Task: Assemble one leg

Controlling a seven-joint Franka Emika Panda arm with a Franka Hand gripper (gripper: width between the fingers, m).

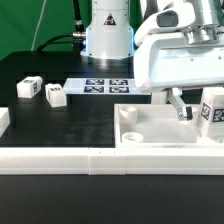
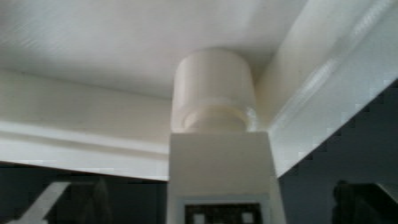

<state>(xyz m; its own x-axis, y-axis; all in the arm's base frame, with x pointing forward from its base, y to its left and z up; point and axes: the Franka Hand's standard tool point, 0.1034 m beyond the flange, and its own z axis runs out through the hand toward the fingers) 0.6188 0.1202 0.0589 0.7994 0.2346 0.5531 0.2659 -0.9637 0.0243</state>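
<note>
**Leg**, small white stubby block with a black-and-white square tag [image 1: 212, 110]. You are seeing it standing upright at the right edge of the exterior view, at the right side of the panel, a large white square tray-like piece [image 1: 135, 128]. Whether it is resting on the panel you cannot tell. In the wrist view its round white peg [image 2: 217, 90] is pointing into an inner corner of the panel. It is probably being lined up there for a corner hole, though the hole itself is hidden.

**Gripper**, white two-finger hand [image 1: 192, 112]. It is hanging low in the right half of the exterior view. One finger [image 1: 180, 104] is showing just beside the leg and apart from it, and the other is hidden. You cannot tell whether the jaws are clenched on the leg or released.

**Spare legs**, same make, one [image 1: 28, 88], another and a third. They are lying at centre left, well apart from the panel, likely waiting their turn.

**Marker board**, thin flat white sheet of black tags [image 1: 105, 85]. It is lying at upper centre.

**Count:**
- Legs: four in view
- Panel: one
- Marker board: one
- Gripper: one
</note>
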